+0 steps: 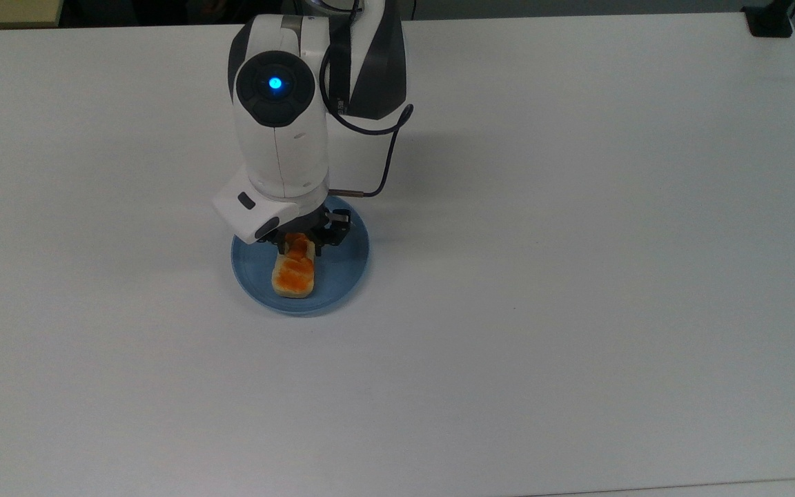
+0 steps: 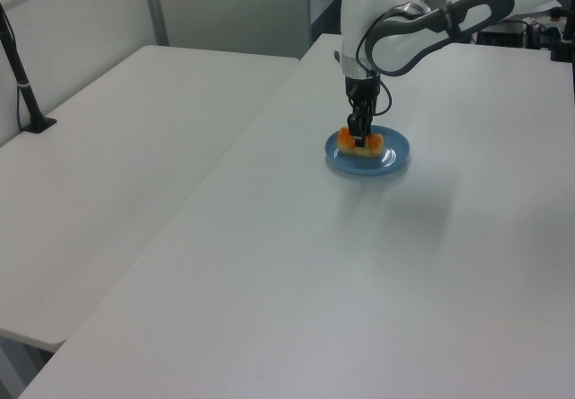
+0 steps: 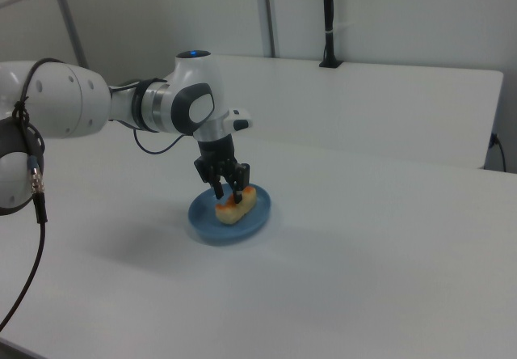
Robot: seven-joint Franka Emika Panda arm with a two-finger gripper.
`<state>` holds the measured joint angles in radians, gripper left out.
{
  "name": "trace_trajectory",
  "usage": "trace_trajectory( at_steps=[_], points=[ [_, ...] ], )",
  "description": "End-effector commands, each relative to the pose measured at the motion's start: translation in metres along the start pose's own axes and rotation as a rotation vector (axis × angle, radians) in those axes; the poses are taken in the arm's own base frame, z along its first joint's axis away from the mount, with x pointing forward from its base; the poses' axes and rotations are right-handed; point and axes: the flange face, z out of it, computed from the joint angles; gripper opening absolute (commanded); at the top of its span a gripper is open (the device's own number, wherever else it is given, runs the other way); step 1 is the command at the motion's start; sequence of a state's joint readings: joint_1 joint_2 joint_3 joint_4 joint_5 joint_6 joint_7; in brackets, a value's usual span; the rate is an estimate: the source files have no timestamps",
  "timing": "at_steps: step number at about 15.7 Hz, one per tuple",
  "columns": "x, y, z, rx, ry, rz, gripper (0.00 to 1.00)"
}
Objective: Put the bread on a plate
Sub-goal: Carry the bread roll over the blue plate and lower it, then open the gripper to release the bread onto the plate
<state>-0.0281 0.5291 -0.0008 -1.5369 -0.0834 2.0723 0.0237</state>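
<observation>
Black two-finger end effector (image 3: 229, 190) opening around small orange-glazed, cream-sided bread roll (image 1: 293, 274), resting inside round light-blue plastic plate (image 1: 346, 266) on white bench (image 1: 577, 276); best to open straight, then lift vertically, avoiding drag

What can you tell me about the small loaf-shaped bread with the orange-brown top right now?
The bread is a small oblong roll with pale cream sides and a bumpy orange-brown glazed top. It lies flat, top up, inside the round light-blue plate, toward the top view's left of centre, and looks to be resting on it. The black two-finger gripper straddles its middle, fingers opened away from its sides. Nothing else touches it.
</observation>
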Motion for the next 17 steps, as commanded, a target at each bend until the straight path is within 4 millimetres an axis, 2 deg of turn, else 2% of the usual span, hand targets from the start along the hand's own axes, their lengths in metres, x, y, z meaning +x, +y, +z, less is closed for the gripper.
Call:
trace_trajectory(
  at_steps=[1,3,6,7,11,14,17],
  points=[
    [-0.007,-0.002,-0.012,-0.041,0.021,0.031,0.90],
    [-0.008,-0.002,-0.014,-0.043,0.018,0.037,0.91],
    [-0.013,-0.001,-0.048,-0.042,0.041,0.044,0.91],
    [-0.018,0.000,-0.064,-0.043,0.040,0.045,0.91],
    [-0.048,0.009,-0.158,-0.042,0.075,0.064,0.92],
    [-0.084,0.018,-0.225,-0.039,0.084,0.081,0.98],
    [-0.123,0.026,-0.272,-0.039,0.050,0.096,1.00]
  ],
)
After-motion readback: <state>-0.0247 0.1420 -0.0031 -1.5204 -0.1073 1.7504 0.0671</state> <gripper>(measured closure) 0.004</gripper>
